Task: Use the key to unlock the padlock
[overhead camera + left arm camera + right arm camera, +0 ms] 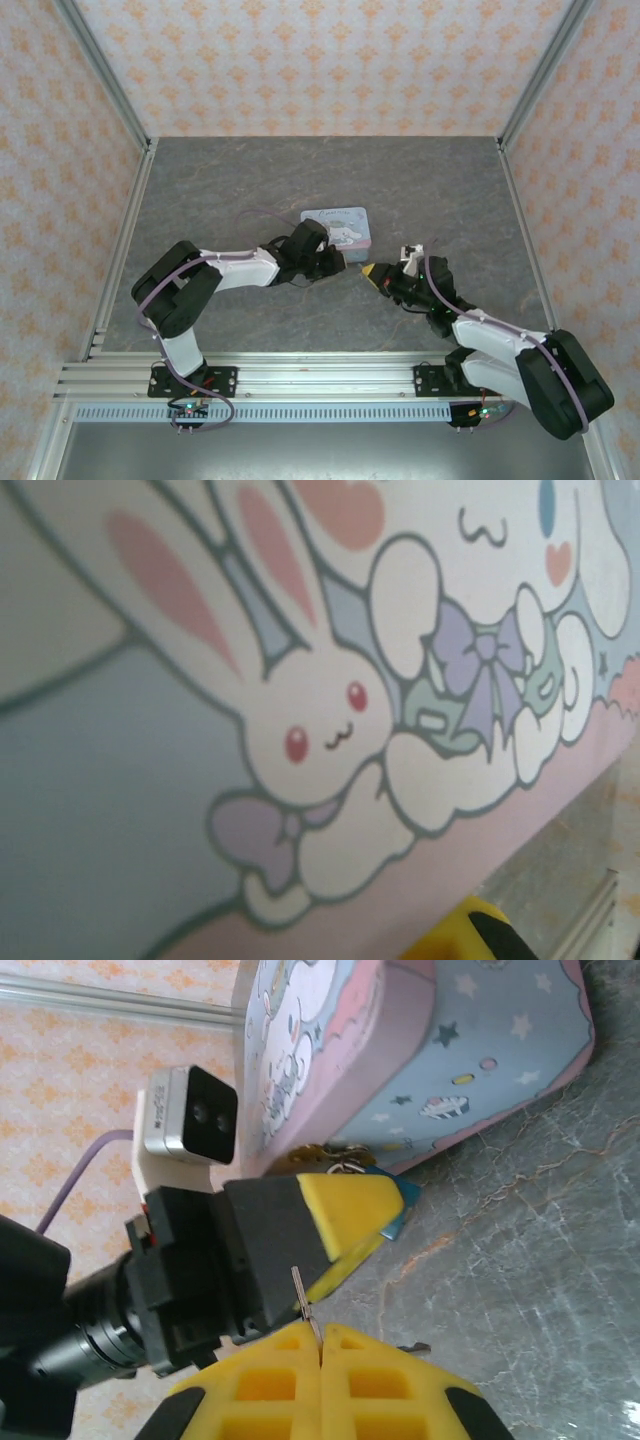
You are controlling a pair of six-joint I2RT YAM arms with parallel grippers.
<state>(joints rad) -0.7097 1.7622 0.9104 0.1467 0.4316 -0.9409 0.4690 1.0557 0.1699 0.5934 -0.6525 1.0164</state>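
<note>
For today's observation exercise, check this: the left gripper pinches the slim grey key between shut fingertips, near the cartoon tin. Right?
Not quite. The right gripper pinches the key between shut fingertips, near the cartoon tin, as the right wrist view shows; the left gripper grips the padlock.
</note>
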